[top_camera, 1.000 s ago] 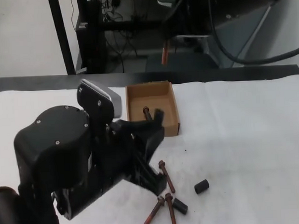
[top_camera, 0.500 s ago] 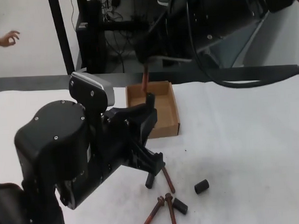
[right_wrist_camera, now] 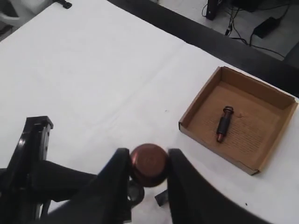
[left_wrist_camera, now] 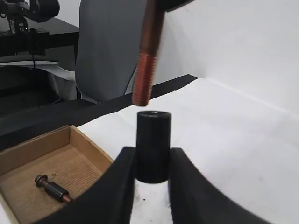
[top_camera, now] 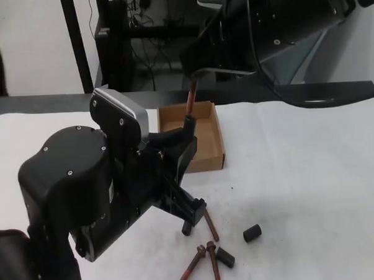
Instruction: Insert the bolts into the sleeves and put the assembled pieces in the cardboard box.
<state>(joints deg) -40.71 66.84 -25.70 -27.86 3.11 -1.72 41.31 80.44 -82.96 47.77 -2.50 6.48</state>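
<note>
While left gripper is clamping upright sleeve just above centre of high view, right gripper is pinching bolt, tip hovering just over sleeve.

The bench at the right of the frame is open. Loose bolts and sleeves lie at lower centre, and the left arm blocks lower left.
</note>
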